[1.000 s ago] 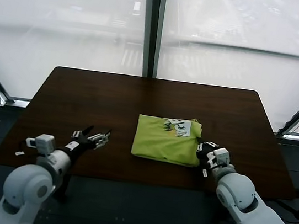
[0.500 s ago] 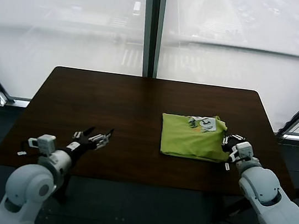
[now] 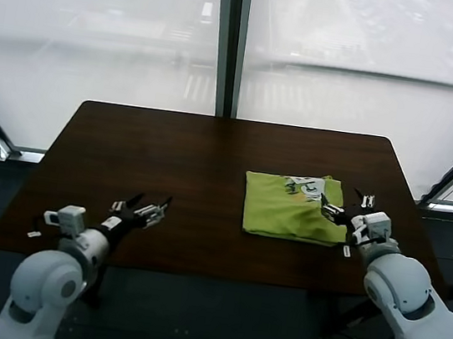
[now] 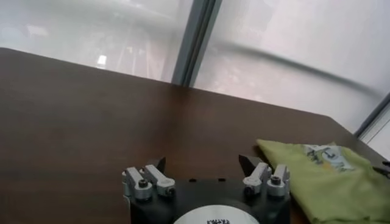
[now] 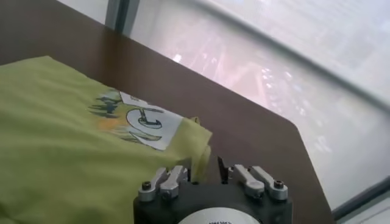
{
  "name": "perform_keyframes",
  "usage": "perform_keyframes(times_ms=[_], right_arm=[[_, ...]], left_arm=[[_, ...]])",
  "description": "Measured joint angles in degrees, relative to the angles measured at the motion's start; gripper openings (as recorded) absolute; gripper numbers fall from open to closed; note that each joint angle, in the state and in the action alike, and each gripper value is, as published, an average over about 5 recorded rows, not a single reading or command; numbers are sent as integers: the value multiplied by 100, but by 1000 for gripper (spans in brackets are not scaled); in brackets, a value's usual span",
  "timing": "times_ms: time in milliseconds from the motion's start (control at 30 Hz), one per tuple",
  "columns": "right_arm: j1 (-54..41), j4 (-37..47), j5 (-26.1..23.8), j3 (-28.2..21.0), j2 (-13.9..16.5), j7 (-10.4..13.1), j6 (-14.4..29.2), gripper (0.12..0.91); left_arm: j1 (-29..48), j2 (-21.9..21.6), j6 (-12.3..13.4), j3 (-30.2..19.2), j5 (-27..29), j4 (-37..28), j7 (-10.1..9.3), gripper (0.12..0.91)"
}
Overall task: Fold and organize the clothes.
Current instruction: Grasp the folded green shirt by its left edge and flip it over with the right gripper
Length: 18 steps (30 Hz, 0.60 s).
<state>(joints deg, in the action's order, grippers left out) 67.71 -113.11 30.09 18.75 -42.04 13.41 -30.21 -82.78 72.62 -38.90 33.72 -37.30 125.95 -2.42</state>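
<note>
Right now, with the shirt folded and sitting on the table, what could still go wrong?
1. The right gripper, open, is at the shirt's near corner; one finger is above the fabric, so dipping down might snag it and undo the fold.
2. The shirt lies near the table's right side; a drag could move it toward that edge.
The left gripper waits open, far off.

Folded T-shirt (image 3: 286, 205) lies on the table (image 3: 170, 153), right of centre. Right gripper (image 3: 345, 205) sits at the shirt's right edge, near the table's right side. Left gripper (image 3: 146, 206) over the table's front-left area, well apart from the shirt.
</note>
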Motion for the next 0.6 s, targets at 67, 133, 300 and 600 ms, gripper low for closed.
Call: perform_keyframes(times_ms=[67, 133, 300, 600], right_arm=[[-48, -99, 115, -46, -62, 34, 184, 885], [-152, -142, 105, -175, -174, 128, 321, 903], [-597, -119, -256, -876, -630, 599, 380, 907], [-1469, 135, -473, -2565, -1477, 1687, -90, 907]], left_arm=[[-34, 18, 9, 4, 59, 10, 0, 907], [-69, 37, 22, 7, 130, 28, 0, 907], [-154, 87, 76, 19, 303, 51, 9, 907], [-209, 201, 158, 29, 487, 45, 20, 907]])
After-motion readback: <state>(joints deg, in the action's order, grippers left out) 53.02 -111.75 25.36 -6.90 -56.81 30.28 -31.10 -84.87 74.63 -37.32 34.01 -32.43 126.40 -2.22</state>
